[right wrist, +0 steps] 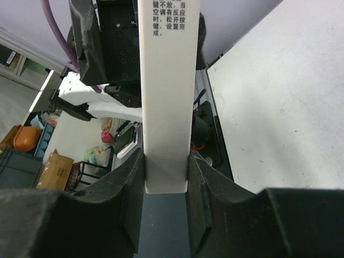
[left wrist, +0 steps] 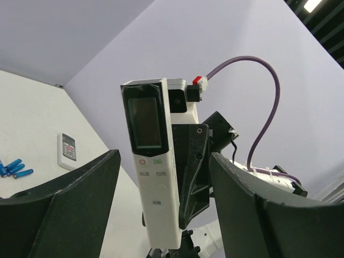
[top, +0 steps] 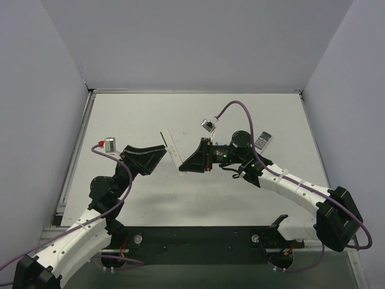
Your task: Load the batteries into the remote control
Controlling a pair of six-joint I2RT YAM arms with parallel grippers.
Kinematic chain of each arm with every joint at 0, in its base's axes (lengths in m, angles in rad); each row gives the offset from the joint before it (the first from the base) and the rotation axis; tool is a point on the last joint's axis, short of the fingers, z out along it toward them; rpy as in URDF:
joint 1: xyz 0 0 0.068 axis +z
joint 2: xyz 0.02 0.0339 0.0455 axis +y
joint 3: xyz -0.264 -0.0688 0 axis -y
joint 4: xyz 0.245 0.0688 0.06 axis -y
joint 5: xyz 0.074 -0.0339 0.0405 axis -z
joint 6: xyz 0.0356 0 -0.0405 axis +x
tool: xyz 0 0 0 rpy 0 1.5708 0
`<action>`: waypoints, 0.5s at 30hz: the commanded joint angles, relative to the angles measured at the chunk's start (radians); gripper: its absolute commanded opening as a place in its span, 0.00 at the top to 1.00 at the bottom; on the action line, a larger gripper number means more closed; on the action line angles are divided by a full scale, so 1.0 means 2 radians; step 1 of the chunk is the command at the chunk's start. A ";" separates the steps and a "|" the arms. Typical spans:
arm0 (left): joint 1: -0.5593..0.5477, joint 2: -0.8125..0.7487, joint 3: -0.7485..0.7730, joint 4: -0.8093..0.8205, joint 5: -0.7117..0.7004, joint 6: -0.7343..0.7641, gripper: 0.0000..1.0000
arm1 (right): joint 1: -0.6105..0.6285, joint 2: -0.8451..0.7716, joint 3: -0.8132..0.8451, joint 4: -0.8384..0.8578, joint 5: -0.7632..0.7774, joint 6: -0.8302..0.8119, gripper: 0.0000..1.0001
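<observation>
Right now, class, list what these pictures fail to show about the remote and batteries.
Top of remote control: right wrist view, cut off by upper edge.
Number of batteries: left wrist view, tiny, cut off by left edge.
Battery compartment, open or shut: top view, too small.

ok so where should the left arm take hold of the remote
On the long side edges of the remote control near its screen end, coming from the button face. The right gripper clamps the other end, and the open left gripper flanks those edges.
</observation>
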 commanded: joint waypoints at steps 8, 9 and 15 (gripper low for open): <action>0.043 0.077 0.017 0.100 0.116 -0.040 0.22 | 0.003 -0.015 0.006 0.034 -0.023 -0.018 1.00; 0.043 0.084 0.021 0.107 0.119 -0.041 0.22 | 0.003 -0.016 0.006 0.033 -0.023 -0.019 1.00; 0.042 0.089 0.030 0.109 0.128 -0.044 0.26 | 0.003 -0.018 0.004 0.019 -0.019 -0.033 1.00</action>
